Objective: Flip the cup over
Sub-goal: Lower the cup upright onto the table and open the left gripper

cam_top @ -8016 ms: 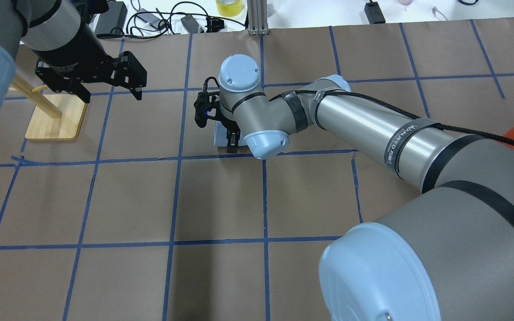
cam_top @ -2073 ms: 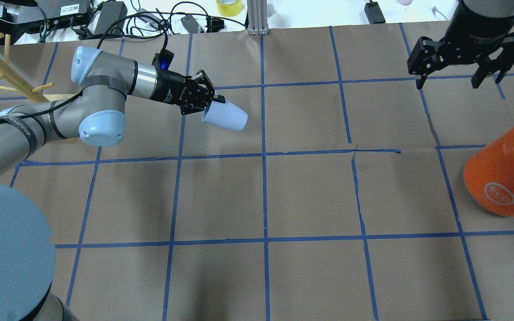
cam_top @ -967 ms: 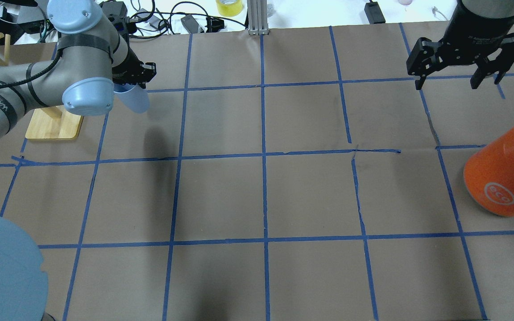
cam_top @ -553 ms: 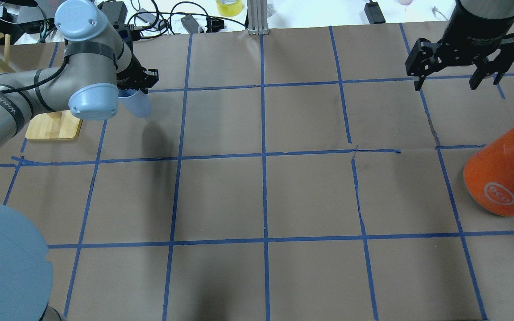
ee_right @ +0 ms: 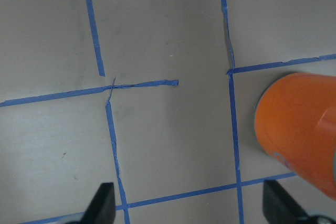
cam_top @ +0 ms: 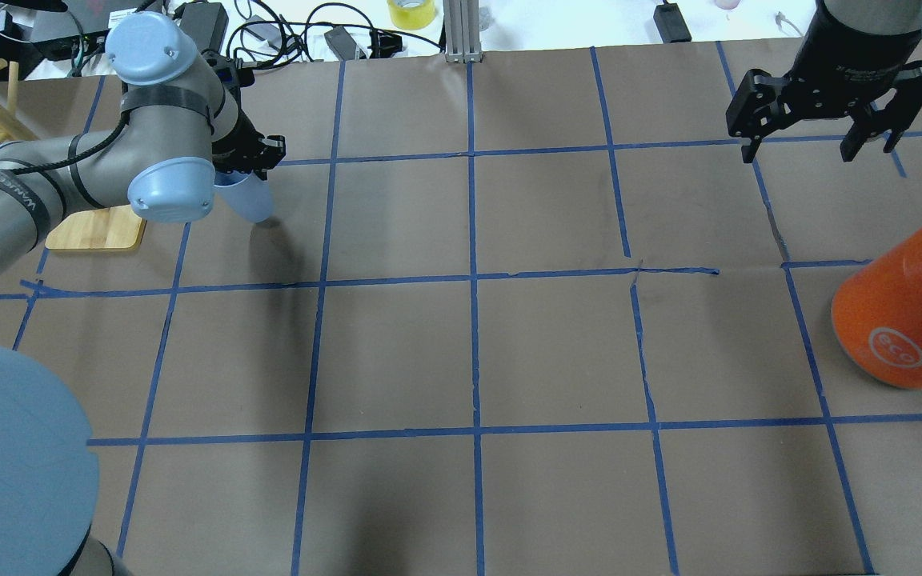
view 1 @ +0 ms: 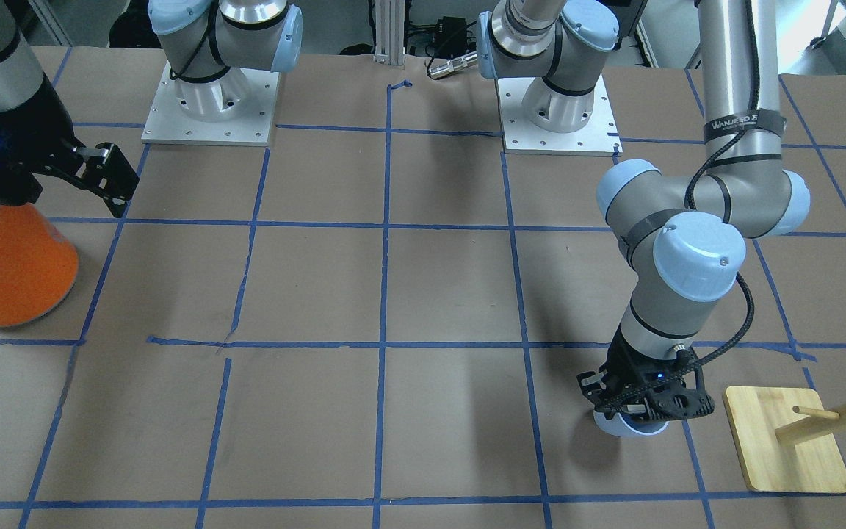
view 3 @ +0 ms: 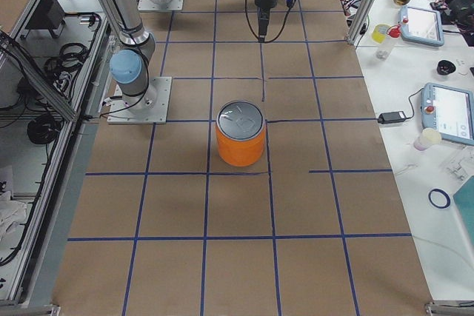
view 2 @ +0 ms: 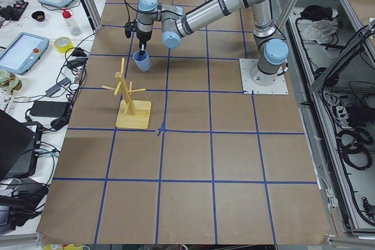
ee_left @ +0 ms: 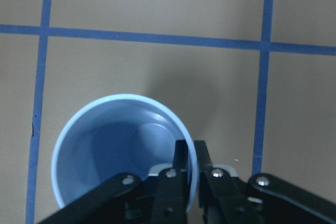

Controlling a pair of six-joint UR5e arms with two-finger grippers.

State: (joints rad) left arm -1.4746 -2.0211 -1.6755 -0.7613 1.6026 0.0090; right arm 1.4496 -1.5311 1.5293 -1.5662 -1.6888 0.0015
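Observation:
The pale blue cup [cam_top: 249, 198] stands mouth up at the table's far left, next to the wooden stand. It also shows in the front view [view 1: 627, 427] and the left side view [view 2: 141, 61]. My left gripper [cam_top: 243, 165] points down and is shut on the cup's rim, one finger inside and one outside, as the left wrist view [ee_left: 191, 157] shows. The cup's base is at or just above the paper; I cannot tell if it touches. My right gripper [cam_top: 797, 150] is open and empty, high over the far right.
A large orange canister [cam_top: 897, 320] with a silver lid stands at the right edge, near my right gripper. A wooden peg stand [cam_top: 97, 228] sits just left of the cup. Cables and boxes lie beyond the table's far edge.
The left gripper carried the cup from the table's middle to the far left, turned it mouth up, and has lowered it slightly over the last second. The right arm has risen and moved to the far right.

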